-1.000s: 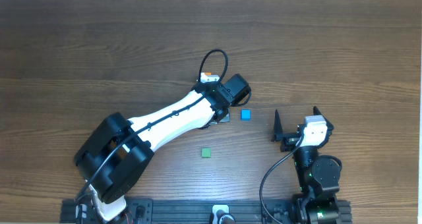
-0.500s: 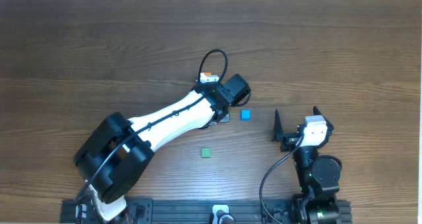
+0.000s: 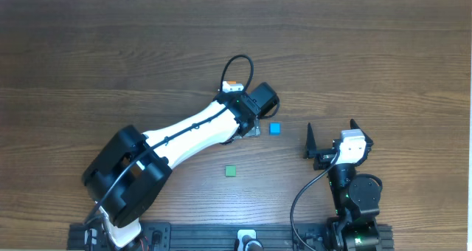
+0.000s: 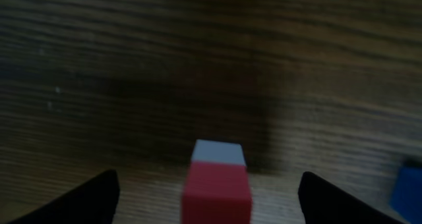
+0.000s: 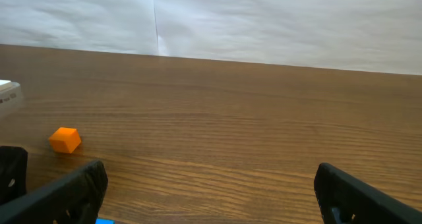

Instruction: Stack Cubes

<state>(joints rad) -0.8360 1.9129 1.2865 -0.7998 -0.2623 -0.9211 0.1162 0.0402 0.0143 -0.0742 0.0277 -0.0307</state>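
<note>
My left gripper [image 3: 249,127] is at the middle of the table, open, its fingers [image 4: 79,199] wide apart. Between them, untouched, a red cube [image 4: 217,196] sits pressed against a pale grey cube [image 4: 219,153]; I cannot tell which is on top. A grey part of the gripper pokes out from under the wrist. Just to the right lies a blue cube [image 3: 275,128], also at the edge of the left wrist view [image 4: 409,191]. A green cube [image 3: 231,171] lies nearer the bases. My right gripper [image 3: 330,135] rests open near its base, with nothing in it [image 5: 211,214].
An orange cube [image 5: 65,140] lies on the wood [image 3: 383,52] beyond the left wrist; an orange spot [image 3: 233,84] by the arm's black cable loop [image 3: 240,63] appears to be that cube. A white wall [image 5: 264,20] stands behind the table's far edge.
The left wrist has barely shifted over the red and grey cubes. The cubes and the right arm have not moved.
</note>
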